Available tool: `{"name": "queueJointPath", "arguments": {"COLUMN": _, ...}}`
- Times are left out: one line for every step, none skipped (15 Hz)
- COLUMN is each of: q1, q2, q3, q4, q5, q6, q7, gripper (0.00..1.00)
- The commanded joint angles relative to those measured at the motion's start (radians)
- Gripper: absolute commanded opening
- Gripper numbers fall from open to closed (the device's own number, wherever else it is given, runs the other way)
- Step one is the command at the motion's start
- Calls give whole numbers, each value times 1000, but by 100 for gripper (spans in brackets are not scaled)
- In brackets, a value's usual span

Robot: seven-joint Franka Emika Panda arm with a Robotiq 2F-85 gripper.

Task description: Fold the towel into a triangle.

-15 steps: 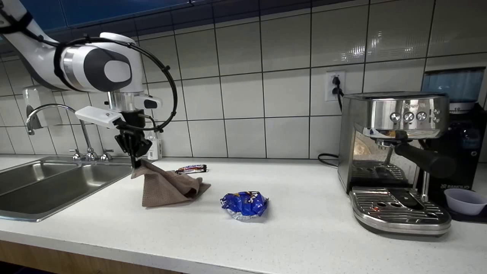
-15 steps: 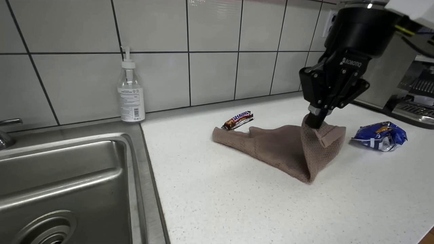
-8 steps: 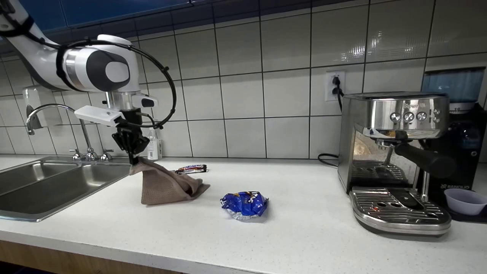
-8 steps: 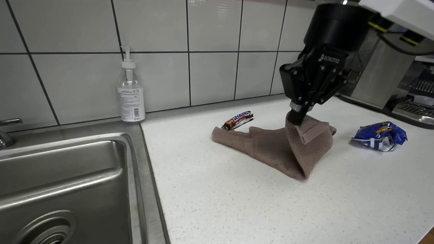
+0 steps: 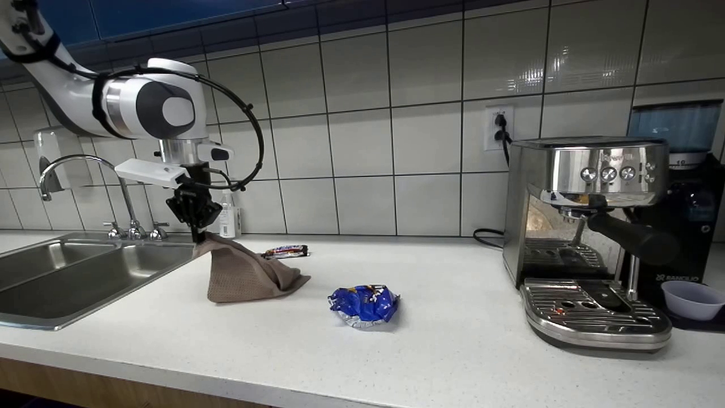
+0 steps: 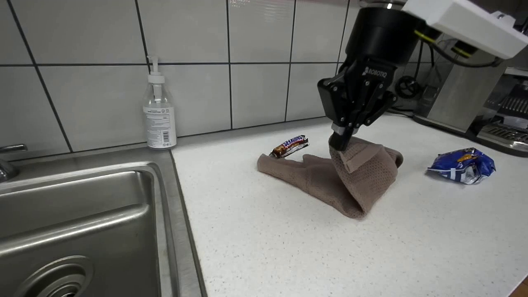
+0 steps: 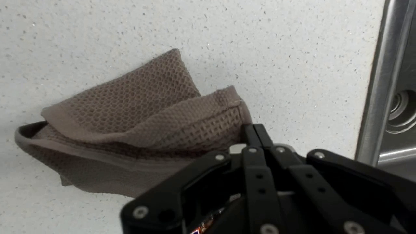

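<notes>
The arm point(image 5: 148, 107) points down, jaws pinching the towel point(image 5: 244, 273), probably its edge.

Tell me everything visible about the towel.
The brown towel looks like soft honeycomb cloth with smoother hems. It is rumpled and partly doubled over, not a neat triangle. The shut gripper pinches a raised edge; the lower part rests on the white counter near the sink. I cannot tell whether the candy bar touches it.
</notes>
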Motion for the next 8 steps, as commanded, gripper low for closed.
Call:
{"name": "queueJointPath", "arguments": {"q1": 1, "q2": 45, "q3": 9, "q4": 71, "q5": -13, "q6": -45, "q7": -22, "gripper": 0}}
{"name": "queueJointPath", "arguments": {"q1": 2, "q2": 57, "q3": 10, "q4": 83, "q5": -14, "q6": -47, "q7": -25, "gripper": 0}}
{"name": "queueJointPath", "arguments": {"q1": 3, "q2": 68, "q3": 11, "q4": 96, "q5": -14, "q6": -50, "q7": -30, "gripper": 0}}
{"name": "queueJointPath", "arguments": {"q1": 4, "q2": 79, "q3": 12, "q4": 109, "q5": -13, "q6": -53, "q7": -35, "gripper": 0}}
{"name": "queueJointPath", "arguments": {"q1": 5, "q2": 92, "q3": 14, "q4": 124, "q5": -13, "q6": -57, "q7": -40, "gripper": 0}}
{"name": "queueJointPath", "arguments": {"q1": 6, "q2": 104, "q3": 15, "q4": 137, "q5": -14, "q6": -62, "q7": -44, "gripper": 0}}
{"name": "queueJointPath", "arguments": {"q1": 6, "q2": 118, "q3": 16, "q4": 153, "q5": -13, "q6": -67, "q7": -51, "gripper": 0}}
{"name": "queueJointPath", "arguments": {"q1": 6, "q2": 131, "q3": 17, "q4": 168, "q5": -12, "q6": -71, "q7": -58, "gripper": 0}}
